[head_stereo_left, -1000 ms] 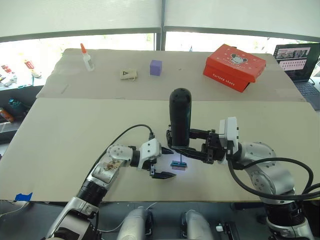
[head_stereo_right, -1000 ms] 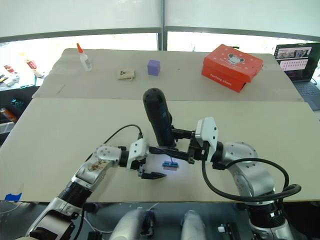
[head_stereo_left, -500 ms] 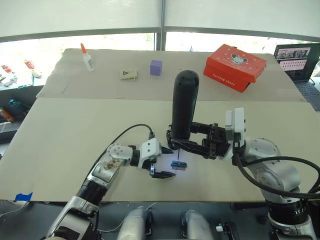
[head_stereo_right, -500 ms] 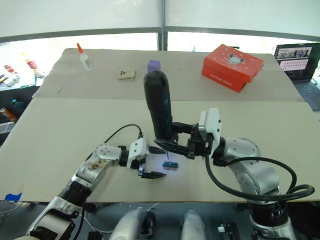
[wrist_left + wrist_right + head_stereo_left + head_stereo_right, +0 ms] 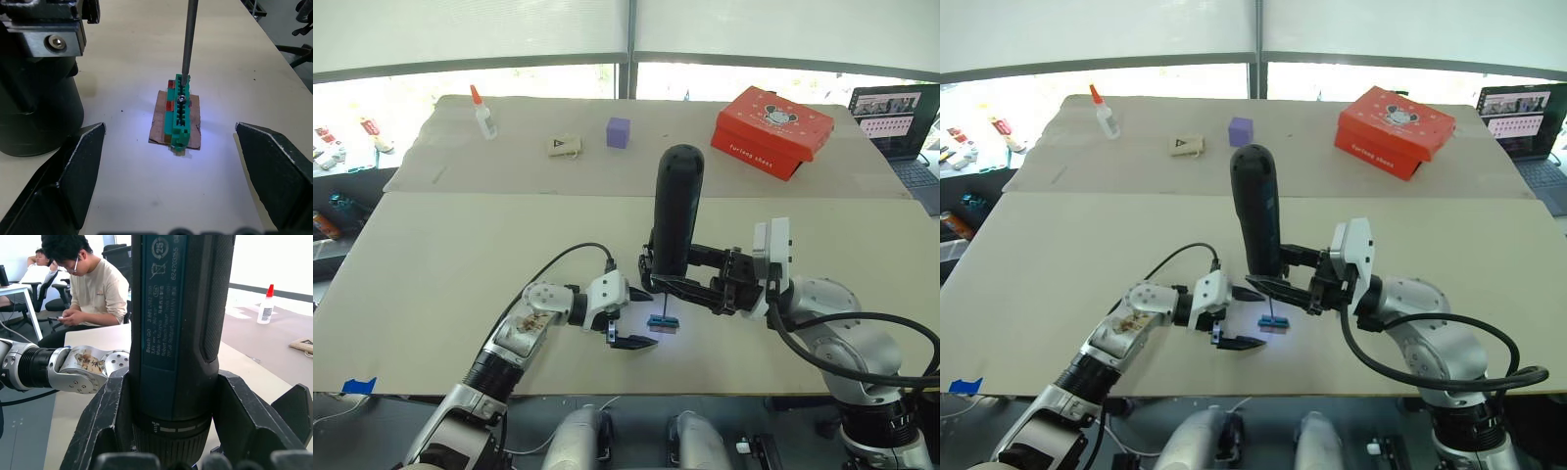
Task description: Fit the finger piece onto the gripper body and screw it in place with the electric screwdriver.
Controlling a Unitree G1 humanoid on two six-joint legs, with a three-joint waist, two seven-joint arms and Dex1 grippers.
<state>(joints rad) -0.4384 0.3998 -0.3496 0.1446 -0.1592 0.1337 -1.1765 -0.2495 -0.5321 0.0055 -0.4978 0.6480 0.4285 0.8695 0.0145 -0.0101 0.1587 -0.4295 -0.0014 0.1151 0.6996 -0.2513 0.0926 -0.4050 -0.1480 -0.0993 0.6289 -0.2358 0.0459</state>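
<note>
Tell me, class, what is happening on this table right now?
The right end effector holds the electric screwdriver upright, its bit just off a screw in a small green block lying on the table. The left end effector sits open on either side of the block, not touching it.

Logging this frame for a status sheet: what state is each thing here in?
electric screwdriver: upright, clamped in the right gripper, bit tip on the green terminal block.
green terminal block: lying flat on the table, lit.
left gripper: open, straddling the block without touching.
glue bottle: upright, capped.
red box: closed.
laptop: open, screen on.
</note>
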